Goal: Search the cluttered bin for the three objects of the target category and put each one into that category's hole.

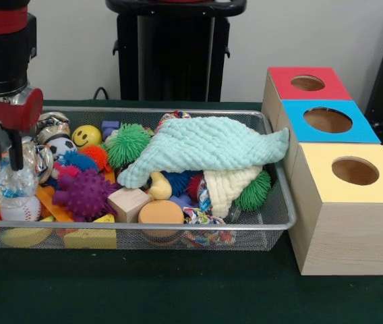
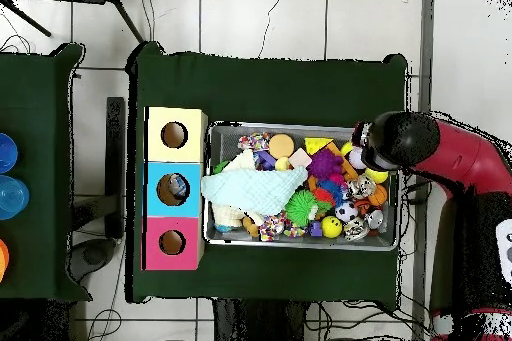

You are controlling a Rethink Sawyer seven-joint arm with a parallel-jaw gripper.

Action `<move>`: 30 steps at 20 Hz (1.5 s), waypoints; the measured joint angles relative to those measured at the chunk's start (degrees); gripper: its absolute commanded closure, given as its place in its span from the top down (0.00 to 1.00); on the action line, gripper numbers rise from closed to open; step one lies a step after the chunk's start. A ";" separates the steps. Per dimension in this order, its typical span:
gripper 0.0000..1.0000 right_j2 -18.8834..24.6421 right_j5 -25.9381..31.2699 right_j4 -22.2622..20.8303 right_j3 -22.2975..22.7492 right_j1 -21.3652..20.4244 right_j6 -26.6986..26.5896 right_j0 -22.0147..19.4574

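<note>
The bin (image 1: 272, 219) sits on the green table just beside the row of three wooden boxes (image 1: 343, 202) with red, blue and yellow tops, and it is crowded with toys under a pale mint cloth (image 1: 205, 145). The gripper (image 1: 4, 158) hangs over the bin's end farthest from the boxes, its two dark fingers (image 1: 17, 156) slightly apart, with a crinkled clear plastic piece (image 1: 13, 181) at their tips; whether they pinch it I cannot tell. Close by lie a purple spiky ball (image 1: 83, 194), a baseball (image 1: 20, 208) and a yellow smiley ball (image 1: 86, 136).

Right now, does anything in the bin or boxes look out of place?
The mint cloth sprawls over the toys and laps over the bin rim toward the blue-topped box. In the overhead view, something already sits inside that box's hole.
</note>
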 measured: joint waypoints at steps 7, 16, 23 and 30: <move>0.00 -0.21 -0.01 0.72 2.49 -0.87 0.00 1.17; 0.00 -0.95 -0.01 2.36 6.56 -1.73 0.01 2.41; 0.00 -2.44 -0.01 3.00 8.15 -2.69 0.02 4.08; 0.00 -3.99 -0.01 4.82 9.69 -3.72 0.05 6.11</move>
